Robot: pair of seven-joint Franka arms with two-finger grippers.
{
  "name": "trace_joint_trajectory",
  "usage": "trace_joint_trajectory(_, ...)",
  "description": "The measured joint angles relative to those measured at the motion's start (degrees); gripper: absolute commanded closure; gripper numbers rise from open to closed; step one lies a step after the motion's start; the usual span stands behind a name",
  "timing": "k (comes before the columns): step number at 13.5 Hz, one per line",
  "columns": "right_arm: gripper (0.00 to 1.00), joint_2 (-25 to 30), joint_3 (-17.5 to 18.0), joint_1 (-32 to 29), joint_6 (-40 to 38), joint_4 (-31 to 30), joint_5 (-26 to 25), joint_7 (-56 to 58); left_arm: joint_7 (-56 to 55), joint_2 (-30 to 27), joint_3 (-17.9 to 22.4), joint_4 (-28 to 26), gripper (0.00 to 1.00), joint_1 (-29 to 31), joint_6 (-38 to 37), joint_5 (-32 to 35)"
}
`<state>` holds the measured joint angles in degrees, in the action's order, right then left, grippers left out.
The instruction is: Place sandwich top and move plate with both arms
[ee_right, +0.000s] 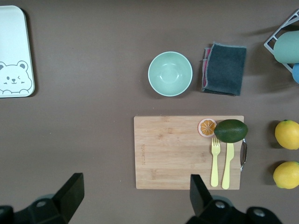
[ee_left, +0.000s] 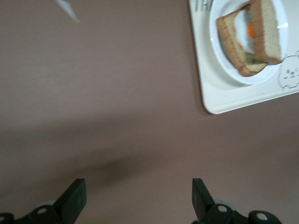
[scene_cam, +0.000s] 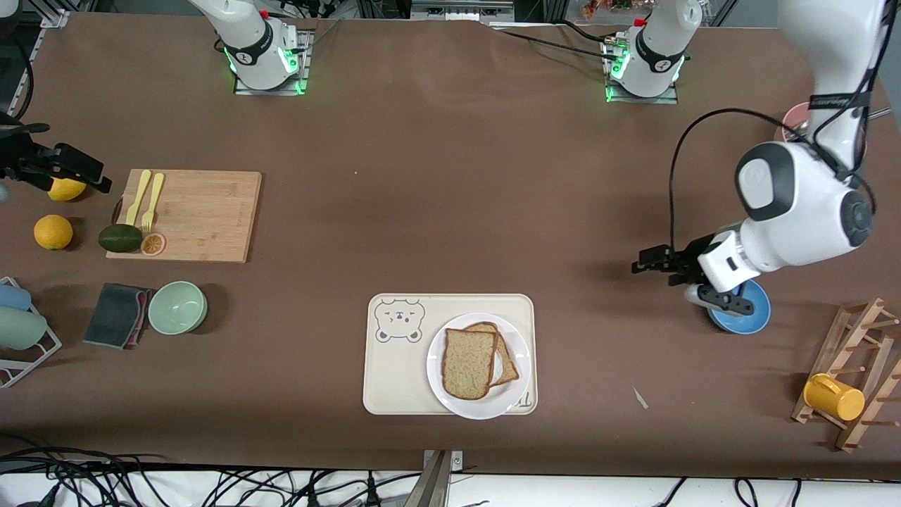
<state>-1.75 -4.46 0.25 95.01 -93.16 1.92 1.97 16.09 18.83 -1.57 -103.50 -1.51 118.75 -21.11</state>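
My left gripper [scene_cam: 644, 262] hangs with fingers spread and empty over bare table beside a blue bowl [scene_cam: 747, 315]. Open tabletop separates it from the tray [scene_cam: 394, 380], where the sandwich top [scene_cam: 469, 362] lies on the plate [scene_cam: 486, 408]. My right gripper [scene_cam: 77, 172] waits, fingers apart, above a lemon [scene_cam: 63, 189].

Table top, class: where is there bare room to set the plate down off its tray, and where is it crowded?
Bare brown table lies between the cutting board and the open left hand, farther from the front camera than the tray holding the plate. It is crowded by the green bowl, cloth and board.
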Motion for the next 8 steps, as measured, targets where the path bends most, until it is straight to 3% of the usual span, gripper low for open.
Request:
trace_joint_trajectory(2, 0.00, 0.05, 0.59, 0.01, -0.03, -0.01, -1.88, 0.00, -5.66, -3.76, 0.01, 0.29, 0.01, 0.00, -3.96, 6.20)
trace_joint_trajectory(4, 0.00, 0.14, 1.06, 0.02, -0.25, -0.01, -2.25, 0.00, -9.18, -7.23, 0.12, 1.22, 0.01, 0.19, -9.59, 7.77)
trace_joint_trajectory(8, 0.00, 0.18, 1.12, 0.02, -0.87, -0.01, -2.26, 0.05, -12.87, -10.76, 0.24, 8.13, 0.01, 2.72, -22.24, 15.15)
